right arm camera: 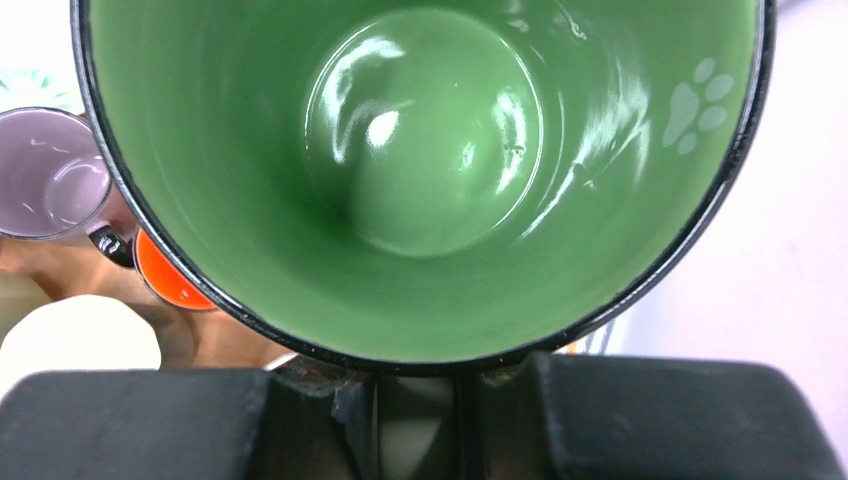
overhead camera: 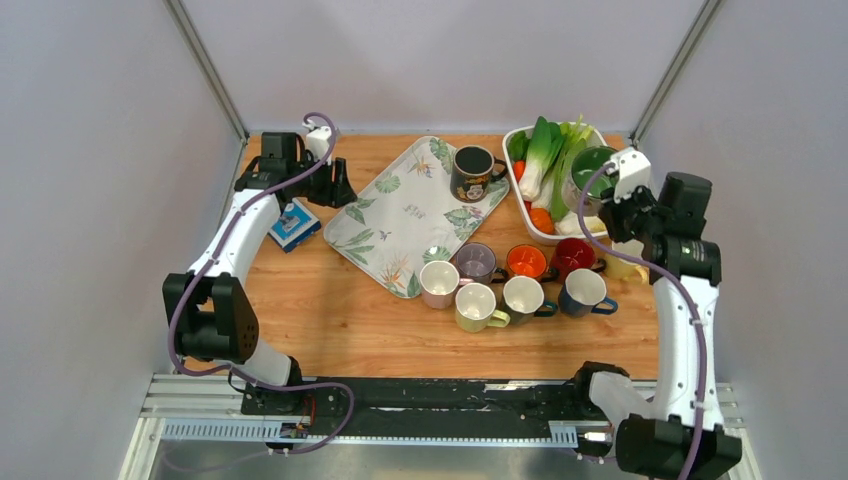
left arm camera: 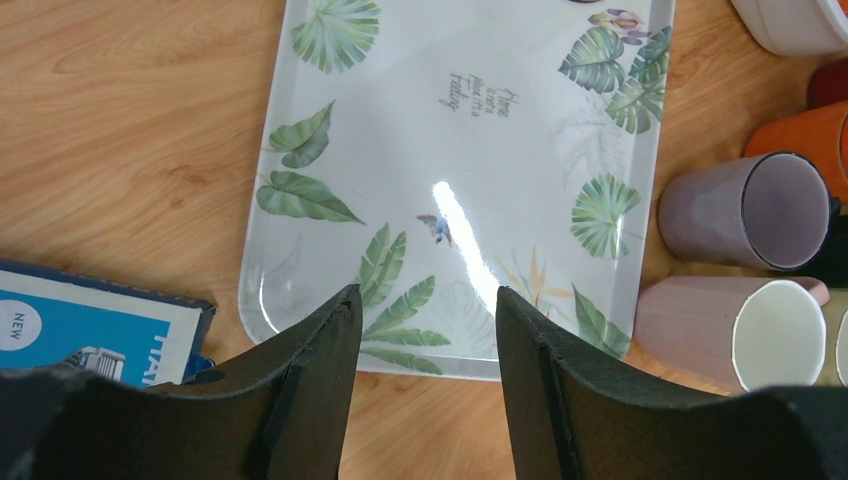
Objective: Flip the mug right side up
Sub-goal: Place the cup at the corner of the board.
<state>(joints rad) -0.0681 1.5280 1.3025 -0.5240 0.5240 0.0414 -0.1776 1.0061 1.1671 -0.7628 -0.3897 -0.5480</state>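
Presently, the right arm is raised at the far right of the table (overhead camera: 330,320). Its hand (overhead camera: 618,192) is clamped on the wall of a mug (overhead camera: 592,168), which is held by the white tub of vegetables (overhead camera: 527,222) with its green inside facing upward. The left arm is stretched to the far left, its hand (overhead camera: 336,186) held open, gripping nothing, above the edge of the leaf-printed tray (overhead camera: 400,215).

White-black arms (overhead camera: 232,236), seemingly purple cables (overhead camera: 698,335)
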